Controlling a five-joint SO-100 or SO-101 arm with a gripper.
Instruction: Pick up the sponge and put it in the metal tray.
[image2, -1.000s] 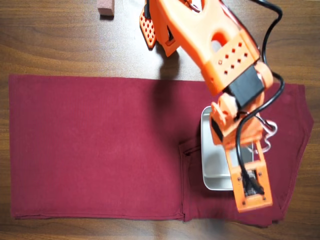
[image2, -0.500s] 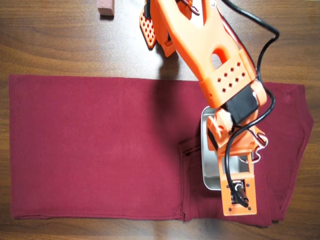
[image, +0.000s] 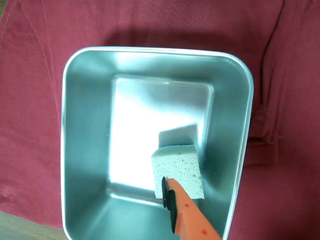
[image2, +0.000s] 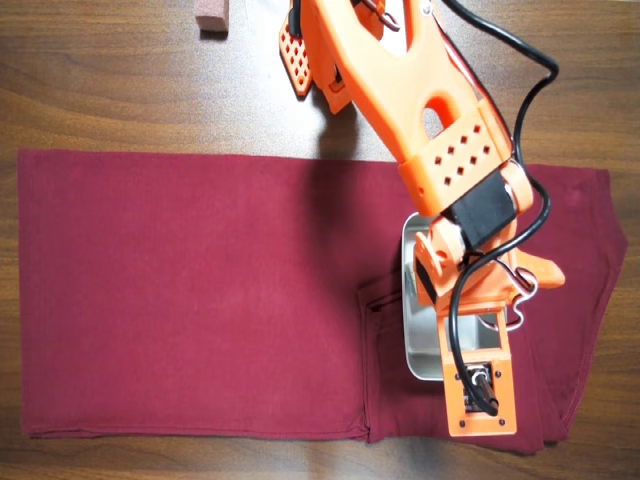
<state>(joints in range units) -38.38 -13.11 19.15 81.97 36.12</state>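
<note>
One sponge (image: 178, 170), pale grey, squarish so no clear long axis; sits inside the metal tray (image: 80, 150), lower centre-right of the wrist view, edges roughly parallel to the tray walls, near the tray's right wall. One tray, long axis running top-to-bottom in both views; in the overhead view only a strip of it (image2: 418, 330) shows at lower right, under the orange arm (image2: 420, 110). One gripper (image: 170, 197): only a single orange finger with a black tip visible in the wrist view, touching the sponge's lower edge; second finger swung out to the right of the wrist in the overhead view, so the gripper is open and the sponge released. One dark red cloth (image2: 190, 290) under the tray, on a wood table (image2: 110, 80). One reddish-pink block (image2: 211, 15) at top left of overhead view, well apart. Versus half a second ago: arm barely moved, wrist section sits slightly lower and a bit to the right in the frame; cloth, tray, block unchanged.
</note>
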